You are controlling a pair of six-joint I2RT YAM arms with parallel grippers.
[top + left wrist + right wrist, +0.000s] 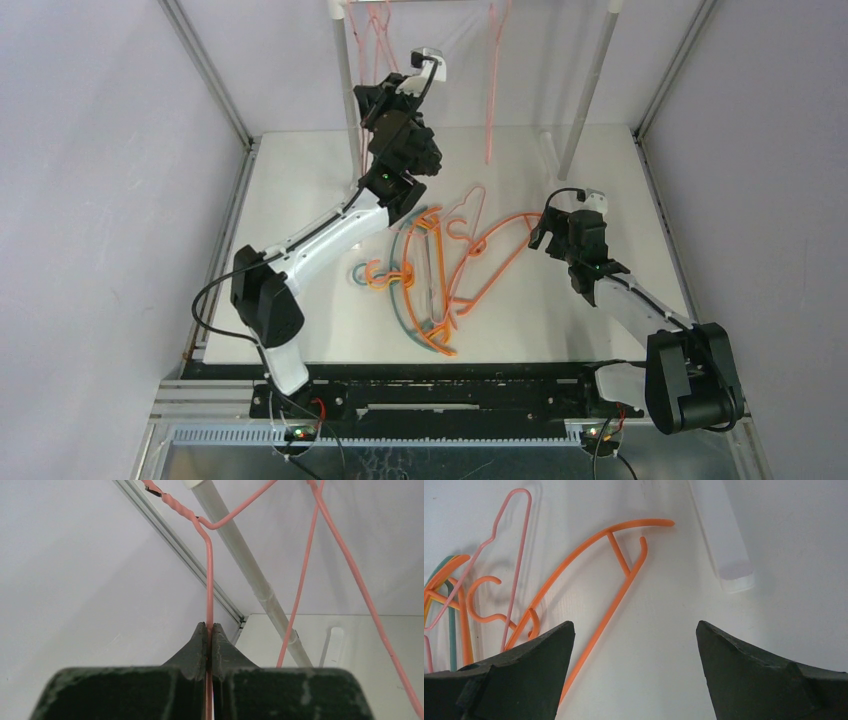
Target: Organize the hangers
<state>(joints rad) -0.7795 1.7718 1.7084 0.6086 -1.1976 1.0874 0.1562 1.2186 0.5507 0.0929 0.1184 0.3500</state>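
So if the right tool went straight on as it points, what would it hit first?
The right tool would probably meet bare table, in the gap between the orange hanger and the white rack foot; depth is unclear.

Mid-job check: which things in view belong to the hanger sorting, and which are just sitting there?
Part of the job:
- pink wire hanger, pinched in the left gripper
- hung pink hangers at the back
- pile on the table: orange hanger, teal hanger, loose pink hanger

Just there:
- rack pole
- rack foot
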